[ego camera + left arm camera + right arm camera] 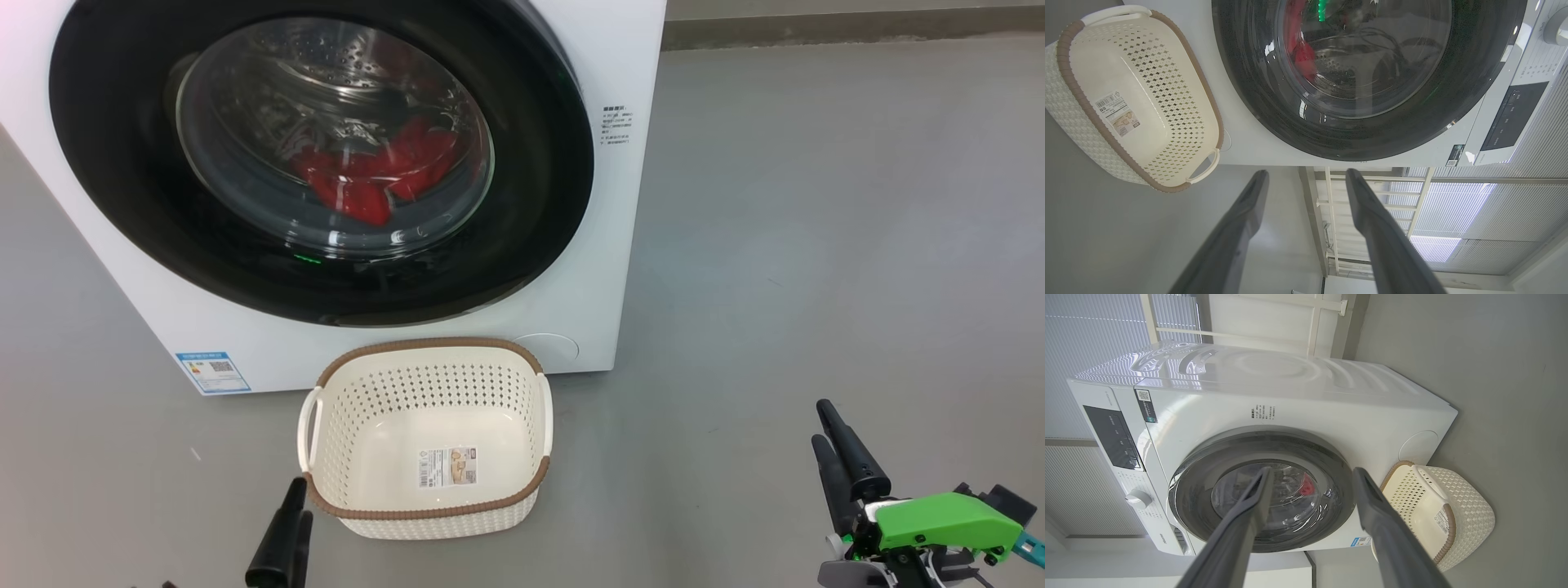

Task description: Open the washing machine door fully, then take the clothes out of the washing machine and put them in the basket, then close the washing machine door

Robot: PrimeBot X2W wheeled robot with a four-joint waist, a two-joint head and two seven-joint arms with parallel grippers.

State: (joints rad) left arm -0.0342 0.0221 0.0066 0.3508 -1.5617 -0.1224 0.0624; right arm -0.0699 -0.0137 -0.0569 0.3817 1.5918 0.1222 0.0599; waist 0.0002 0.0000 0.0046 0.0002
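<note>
While both pairs of jaws gape wide and empty, the closed washing machine door (326, 147) ahead of them looks stiff and slippery; I'd hook its black rim's edge.

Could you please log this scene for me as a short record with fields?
door: washing machine door shut against the washing machine
clothes: red clothes inside the machine, seen through the door
basket: basket on the floor in front of the machine, no clothes in it
left gripper: left gripper open, holding nothing
right gripper: right gripper open, holding nothing
steps done: none yet
</note>
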